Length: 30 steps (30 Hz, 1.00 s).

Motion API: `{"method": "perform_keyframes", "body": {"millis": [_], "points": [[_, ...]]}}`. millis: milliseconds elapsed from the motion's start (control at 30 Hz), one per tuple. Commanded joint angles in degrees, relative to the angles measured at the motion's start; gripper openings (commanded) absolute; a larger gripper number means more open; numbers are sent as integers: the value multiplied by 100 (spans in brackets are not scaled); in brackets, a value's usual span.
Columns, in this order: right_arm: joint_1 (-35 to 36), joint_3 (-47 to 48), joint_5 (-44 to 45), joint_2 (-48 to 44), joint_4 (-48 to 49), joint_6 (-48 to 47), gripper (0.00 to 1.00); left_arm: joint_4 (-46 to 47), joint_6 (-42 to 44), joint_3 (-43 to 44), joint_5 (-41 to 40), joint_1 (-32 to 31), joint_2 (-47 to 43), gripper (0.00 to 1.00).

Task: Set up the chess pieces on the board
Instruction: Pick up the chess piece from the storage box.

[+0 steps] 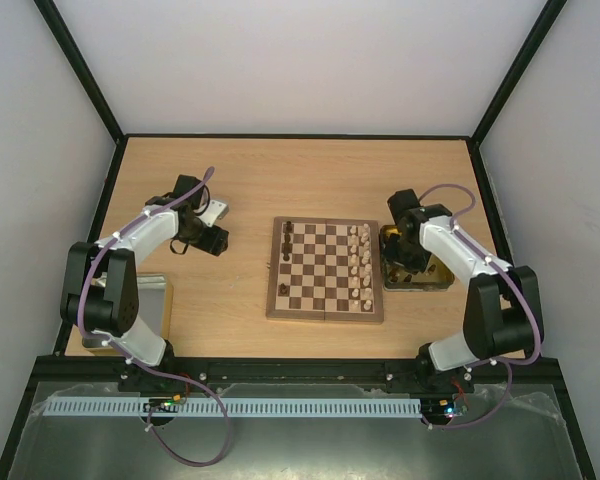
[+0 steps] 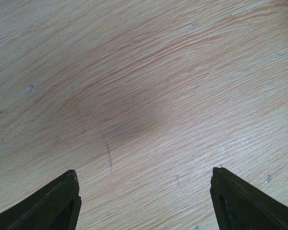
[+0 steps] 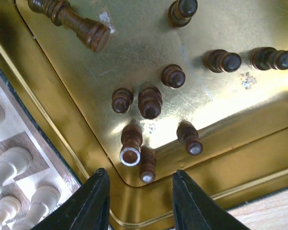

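The board (image 1: 325,270) lies in the middle of the table. Pale cream chess pieces (image 1: 360,262) stand in two columns on its right side, also seen in the right wrist view (image 3: 9,165). A few dark pieces (image 1: 287,240) stand at its far left. Several dark brown pieces (image 3: 150,101) stand and lie in the shiny yellow tray (image 3: 221,143). My right gripper (image 3: 140,179) is open over the tray's corner, just short of a dark pawn (image 3: 147,165). My left gripper (image 2: 144,175) is open and empty over bare table, left of the board.
The yellow tray (image 1: 432,283) sits against the board's right edge under my right arm. A grey metal tray (image 1: 155,300) lies at the near left by the left arm's base. Black frame posts border the table.
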Motion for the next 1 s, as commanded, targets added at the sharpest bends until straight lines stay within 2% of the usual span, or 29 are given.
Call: {"method": "perform_keyframes", "body": {"millis": [0, 300, 533, 800, 967], "points": [[-62, -97, 8, 224, 402, -14, 34, -68, -25, 20, -45, 25, -20, 74], [-94, -197, 1, 469, 628, -23, 34, -82, -14, 52, -39, 26, 12, 74], [-105, -357, -35, 573, 795, -16, 30, -87, -15, 68, -44, 29, 51, 74], [-149, -415, -16, 801, 1036, -48, 22, -130, -23, 132, -38, 25, 109, 74], [-163, -346, 46, 854, 1023, -62, 13, -144, -21, 129, -29, 25, 101, 74]]}}
